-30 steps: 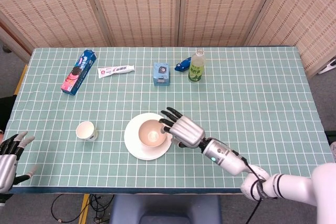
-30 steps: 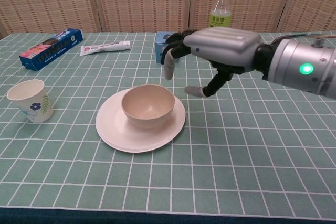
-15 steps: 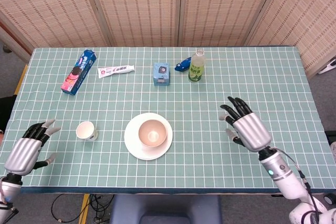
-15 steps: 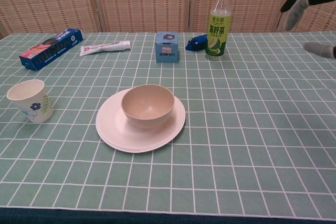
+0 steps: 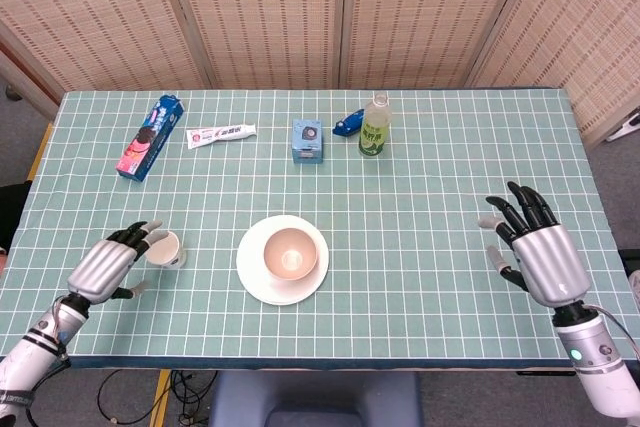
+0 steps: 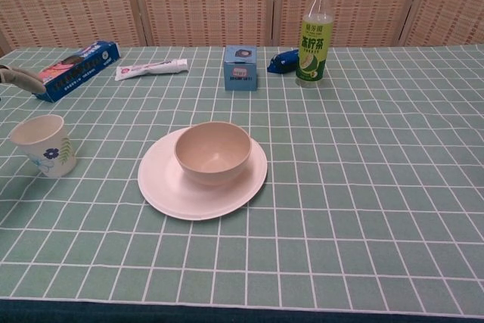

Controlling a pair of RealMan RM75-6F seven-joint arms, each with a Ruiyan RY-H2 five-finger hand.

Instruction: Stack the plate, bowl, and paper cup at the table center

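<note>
In the head view the bowl (image 5: 291, 252) sits in the plate (image 5: 258, 275) at mid-desk, the empty left hand (image 5: 108, 265) with loosely spread fingers just beside the paper cup (image 5: 164, 248), and the right hand (image 5: 535, 252) splayed, empty, far right. The chest view shows the cup (image 6: 43, 144) upright left of the plate (image 6: 174, 193) and bowl (image 6: 213, 151).

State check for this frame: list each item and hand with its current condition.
plate: flat on table, carrying the bowl
bowl: upright on plate, empty
paper cup: upright, not yet stacked
green bottle: upright, capped
left robot hand: open, beside cup
right robot hand: open, holding nothing
</note>
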